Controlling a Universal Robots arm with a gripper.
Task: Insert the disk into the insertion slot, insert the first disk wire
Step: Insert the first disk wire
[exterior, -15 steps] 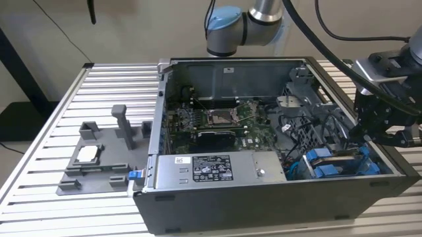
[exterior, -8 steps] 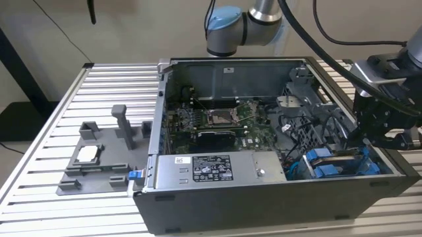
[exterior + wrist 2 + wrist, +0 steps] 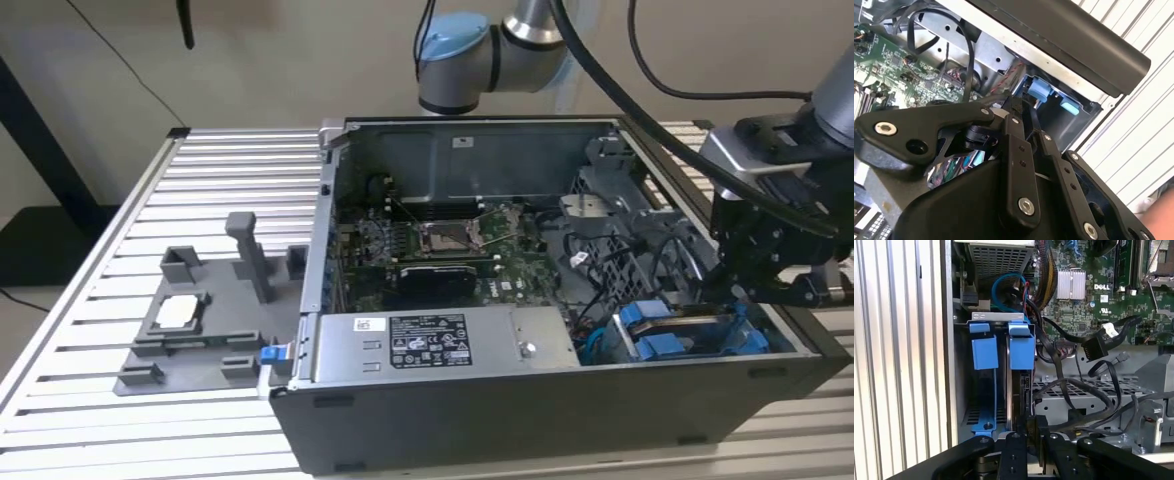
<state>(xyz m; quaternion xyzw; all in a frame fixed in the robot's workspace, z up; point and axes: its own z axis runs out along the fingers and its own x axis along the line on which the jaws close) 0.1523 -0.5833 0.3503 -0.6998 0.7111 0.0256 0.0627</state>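
The disk (image 3: 1018, 390) stands edge-on in the insertion slot (image 3: 997, 316), a grey metal bay with blue clips, at the case's front corner on the exterior view's right (image 3: 681, 325). My gripper (image 3: 1029, 437) sits at the disk's outer edge, with its black fingers (image 3: 1013, 452) closed on the plug of a black cable. In the second wrist view the gripper (image 3: 1026, 117) points at a blue clip (image 3: 1039, 90). From outside, the gripper (image 3: 747, 300) hangs just over the bay. A loose black wire connector (image 3: 1094, 346) lies beside the bay, unplugged.
A neighbouring bay with a blue rail (image 3: 985, 390) stands beside the disk. Black cables (image 3: 1079, 390) crowd the drive cage. The silver power-supply box (image 3: 427, 345), the motherboard (image 3: 441, 240) and a grey fixture (image 3: 200, 320) lie toward the exterior view's left. Part of a hand (image 3: 1159, 220) shows.
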